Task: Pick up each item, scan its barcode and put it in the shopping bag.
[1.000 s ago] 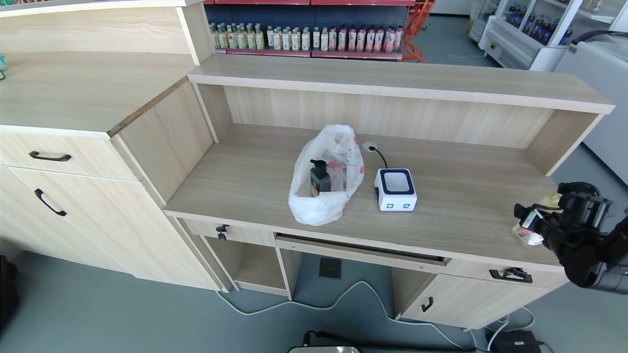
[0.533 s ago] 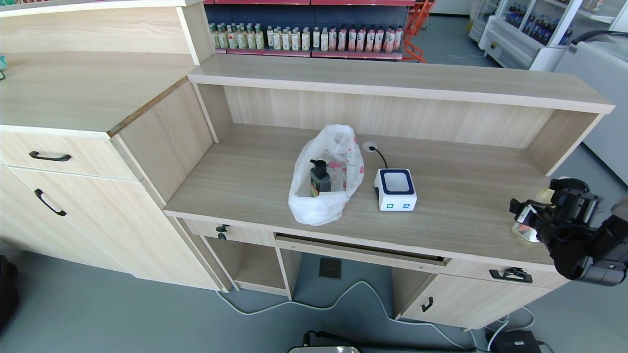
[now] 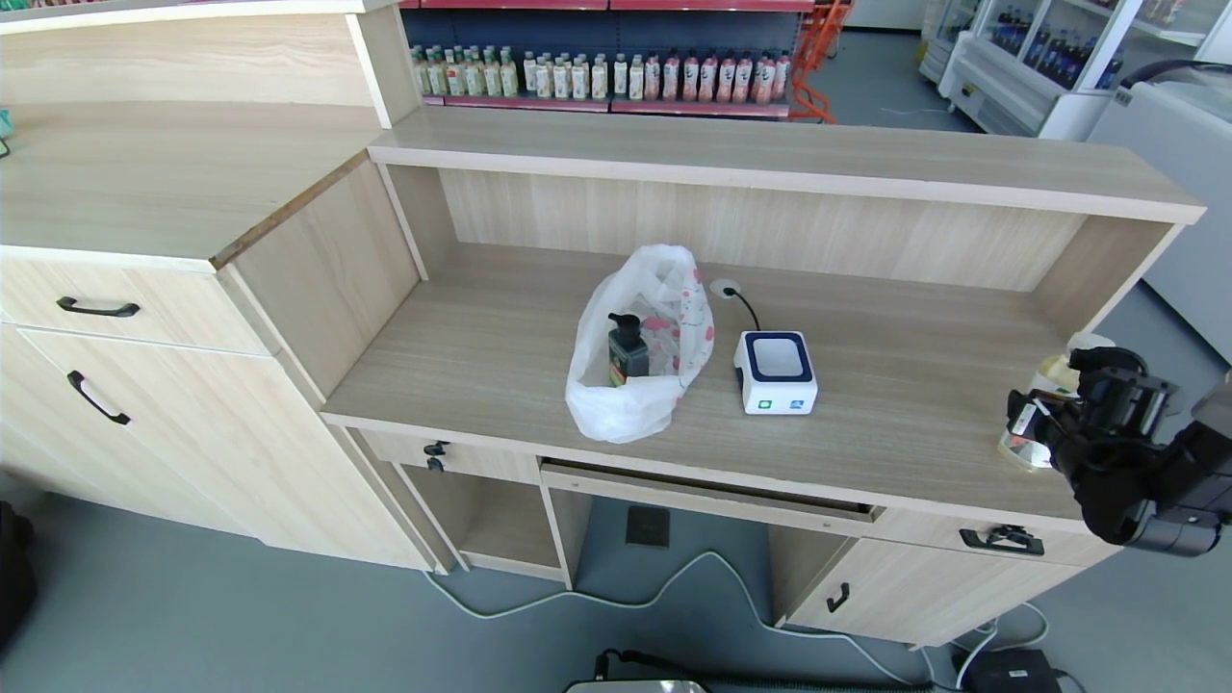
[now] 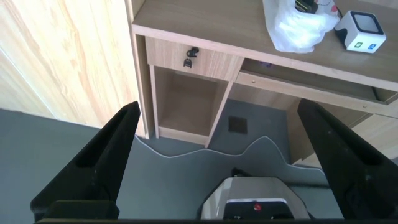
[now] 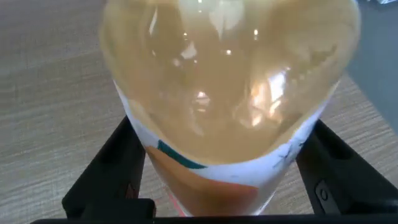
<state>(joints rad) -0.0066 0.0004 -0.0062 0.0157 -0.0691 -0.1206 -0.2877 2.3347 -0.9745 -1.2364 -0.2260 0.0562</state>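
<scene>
While my left gripper [image 4: 217, 109] hangs with fingers apart, I note my right gripper [image 3: 1039, 421] clamped on a clear bottle [image 5: 230, 81] of amber liquid at the counter's [image 3: 895, 385] right end.

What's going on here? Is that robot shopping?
A robot is doing checkout. Its right pincer is clamped on a bottle of yellowish liquid at the right end of the counter, away from the scanner. A dark pump bottle already sits in the white bag beside the scanner. The left pincer hangs open, high up in front of the counter, holding nothing.
</scene>
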